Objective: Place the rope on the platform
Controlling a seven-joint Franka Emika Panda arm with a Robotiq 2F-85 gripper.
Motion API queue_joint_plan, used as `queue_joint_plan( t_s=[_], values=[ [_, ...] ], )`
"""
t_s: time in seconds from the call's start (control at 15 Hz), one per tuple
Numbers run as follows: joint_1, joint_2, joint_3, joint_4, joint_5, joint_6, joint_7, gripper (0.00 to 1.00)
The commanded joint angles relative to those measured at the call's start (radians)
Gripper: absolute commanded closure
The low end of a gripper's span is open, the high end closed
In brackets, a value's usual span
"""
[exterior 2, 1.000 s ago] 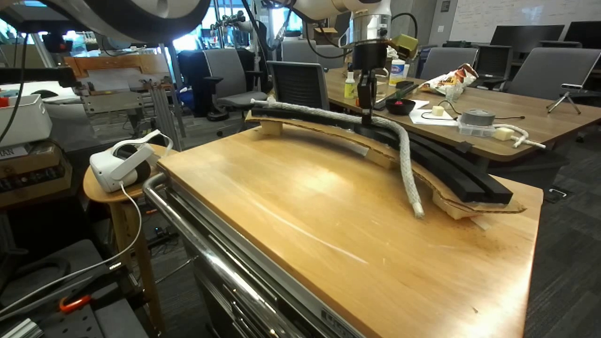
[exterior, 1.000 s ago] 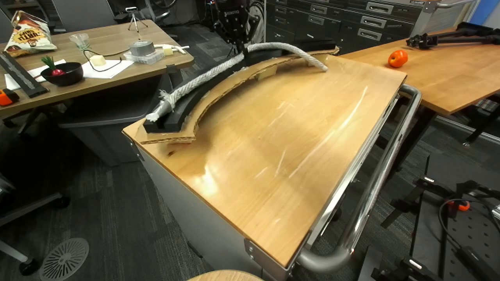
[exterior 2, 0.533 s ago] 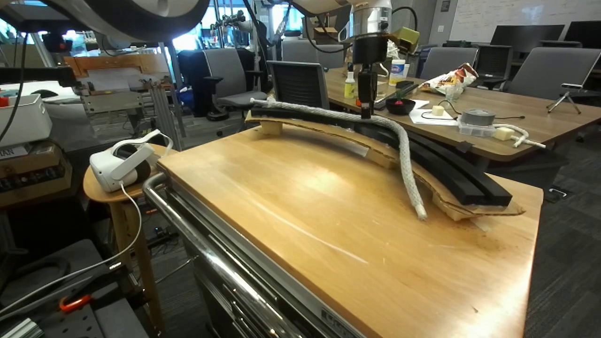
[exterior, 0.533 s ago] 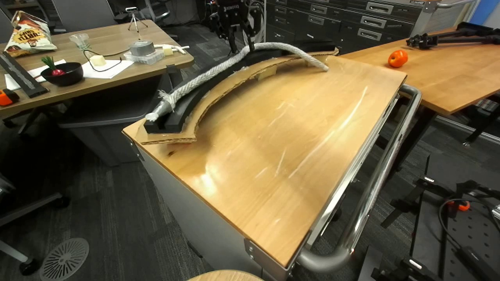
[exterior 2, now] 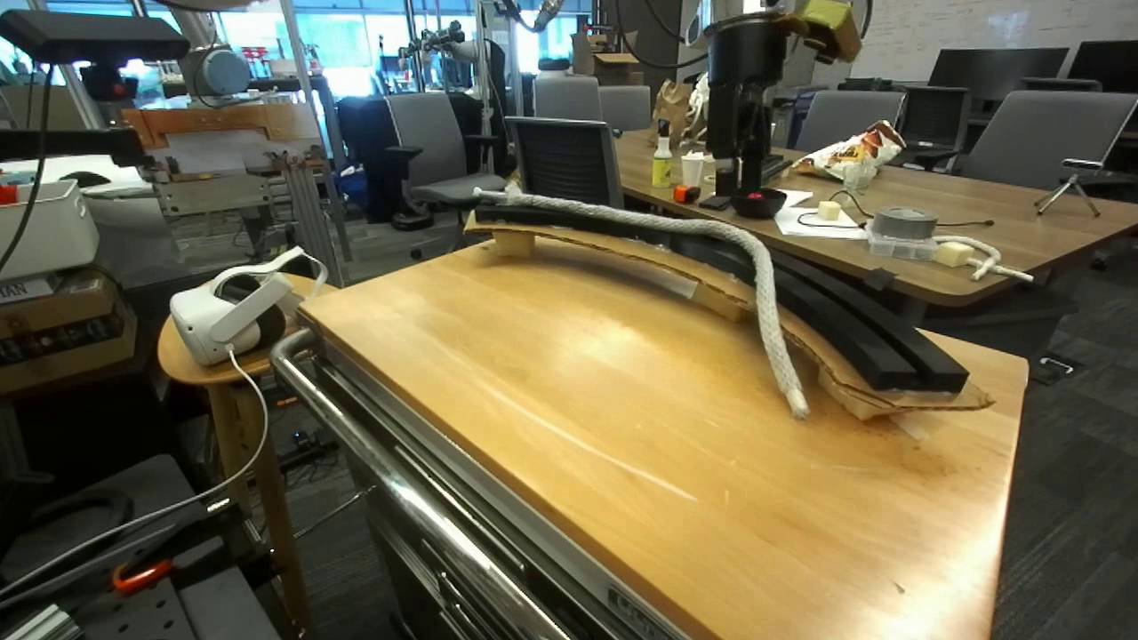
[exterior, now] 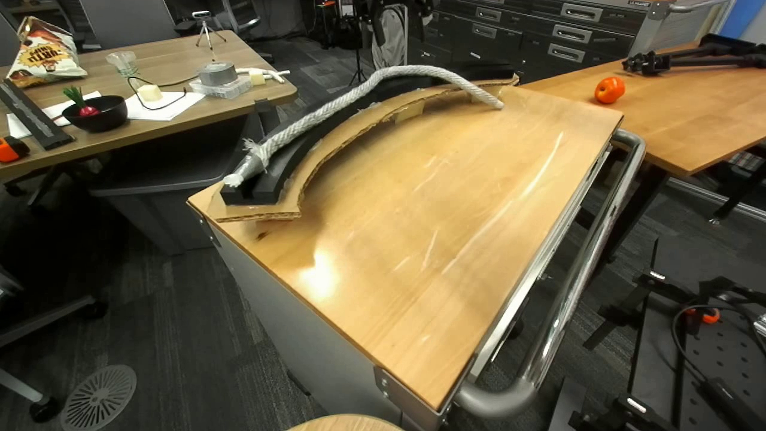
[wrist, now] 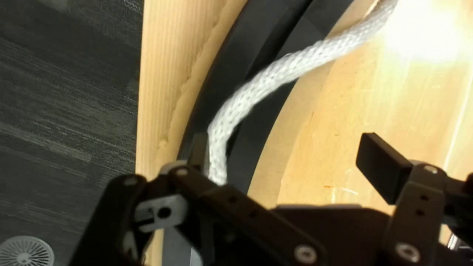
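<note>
The pale grey-white rope (exterior: 326,111) lies over much of the black curved platform (exterior 2: 862,333), which has cardboard edging. In both exterior views one rope end rests at a platform end. Past the middle, the rope bends off over the inner edge, and its other end (exterior 2: 794,400) hangs down by the wooden tabletop. Nothing is held in my gripper (wrist: 286,155), whose jaws stand wide apart. It is above the rope and clear of it in an exterior view (exterior 2: 747,182). In the wrist view, the left finger (wrist: 199,149) overlaps part of the rope.
The wooden tabletop (exterior: 431,227) has a metal handle (exterior: 574,287) along one side. Behind the platform stands a table with a black bowl (exterior: 99,114) and a chip bag (exterior: 48,54). A white headset (exterior 2: 231,307) sits on a stool.
My gripper was shut on the rope at the platform's middle; it has opened, let go and risen away. The rope has stayed almost in place, its hanging end shifting very slightly.
</note>
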Motion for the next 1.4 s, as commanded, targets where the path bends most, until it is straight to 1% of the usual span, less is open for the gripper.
queue_joint_plan(
  t_s=[0.0,0.07,0.13,0.2,0.53,0.6,0.67,0.8,0.93,1.07,1.2,1.27,1.33],
  values=[
    [-0.052,-0.168,0.013,-0.232,0.081,0.029,0.147,0.0],
    [-0.067,-0.192,0.018,-0.272,0.114,0.039,0.182,0.0],
    [-0.046,-0.085,0.003,-0.115,0.065,0.002,0.11,0.0],
    [-0.054,-0.1,0.003,-0.135,0.072,0.003,0.117,0.0],
    [-0.048,-0.087,0.003,-0.135,0.071,0.003,0.116,0.0],
    [-0.043,-0.086,-0.004,-0.134,0.086,0.034,0.195,0.0],
    [-0.058,-0.093,0.008,-0.143,0.132,0.046,0.263,0.0],
    [-0.083,-0.127,0.013,-0.213,0.183,0.094,0.329,0.0],
    [-0.118,-0.19,0.01,-0.353,0.237,0.174,0.379,0.0],
    [-0.157,-0.22,0.003,-0.445,0.287,0.241,0.418,0.0],
    [-0.199,-0.257,0.005,-0.538,0.348,0.314,0.44,0.0],
    [-0.216,-0.284,0.014,-0.584,0.381,0.387,0.414,0.0],
    [-0.197,-0.173,0.007,-0.424,0.321,0.282,0.409,0.0]
  ],
)
